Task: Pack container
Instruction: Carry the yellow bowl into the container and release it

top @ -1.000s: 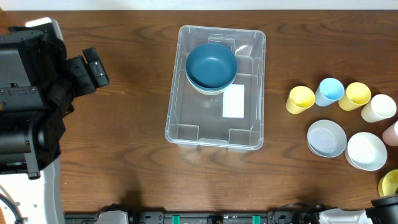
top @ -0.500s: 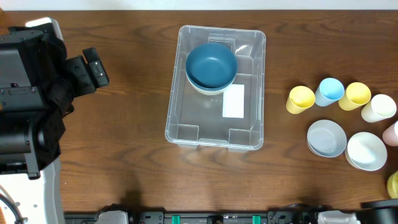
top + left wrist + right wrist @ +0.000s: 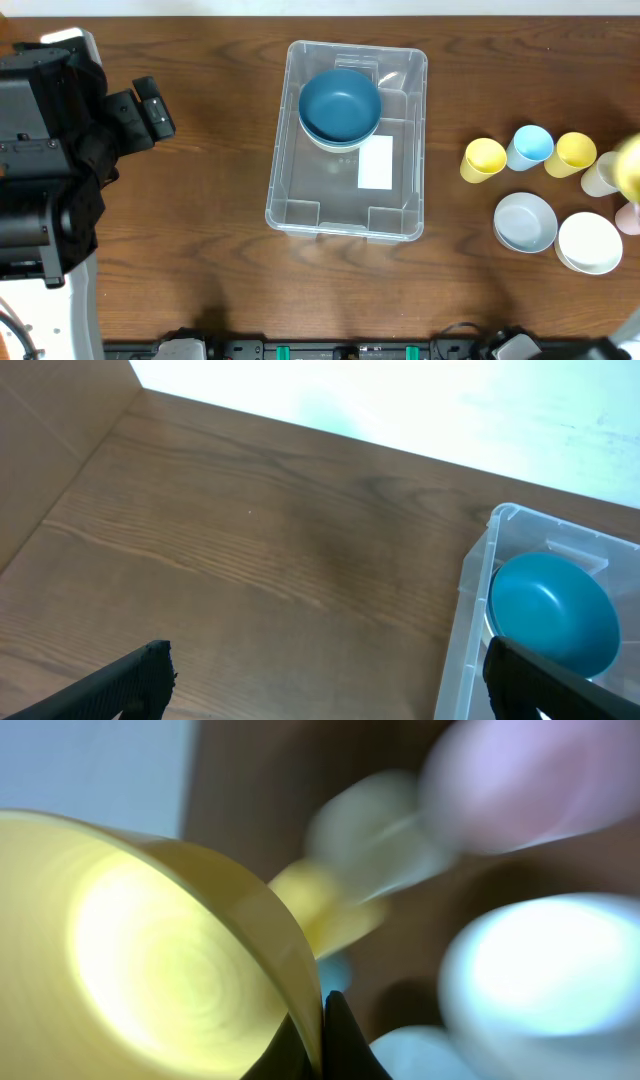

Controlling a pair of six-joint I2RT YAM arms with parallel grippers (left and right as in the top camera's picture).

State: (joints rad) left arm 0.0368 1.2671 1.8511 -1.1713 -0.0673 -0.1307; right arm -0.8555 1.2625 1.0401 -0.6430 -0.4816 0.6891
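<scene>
Table (image 3: 200, 220), yellow bowl (image 3: 150, 950) in right pincer (image 3: 322, 1020)

Nested bowls (image 3: 340, 108) lie in the container (image 3: 300, 215) at its far end, cups (image 3: 531, 147) and loose bowls (image 3: 526, 222) to its right.

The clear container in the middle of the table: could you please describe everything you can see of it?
The container is a large, lidless rectangular bin of clear plastic with rounded corners and moulded ribs, standing upright on the wooden table. A white label shows on its bottom. A blue bowl sits inside near its top end in the overhead view, seemingly nested in a paler one. Nothing else touches it.
</scene>
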